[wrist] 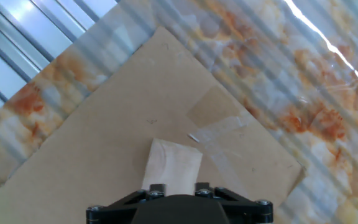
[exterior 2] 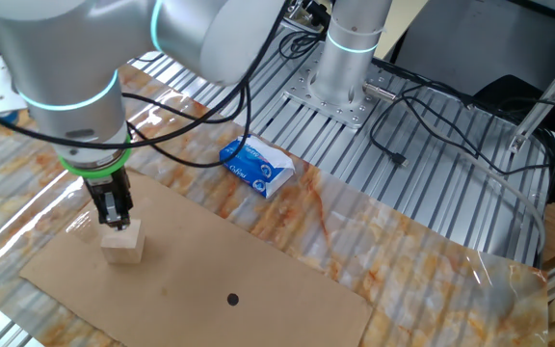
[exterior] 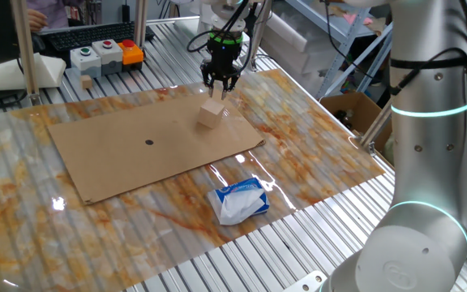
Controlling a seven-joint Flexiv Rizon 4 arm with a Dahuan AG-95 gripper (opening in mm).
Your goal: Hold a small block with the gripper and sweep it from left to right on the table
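The small block (exterior: 211, 115), a pale tan wooden cube, rests on the brown cardboard sheet (exterior: 136, 150) that lies on the marbled table (exterior: 314, 138). The gripper (exterior: 220, 91), black with a green ring, hangs straight over the block with its tips just above the block's top. In the other fixed view the gripper (exterior 2: 116, 222) almost touches the block (exterior 2: 123, 243). In the hand view the block (wrist: 173, 163) shows in the gap between the two fingertips (wrist: 157, 188). The jaws stand a little apart and hold nothing.
A white-and-blue tissue pack (exterior: 239, 201) lies on the table in front of the cardboard and also shows in the other fixed view (exterior 2: 257, 166). A button box (exterior: 104, 53) sits on the metal slats at the back. Black cables (exterior 2: 422, 145) run across the slats.
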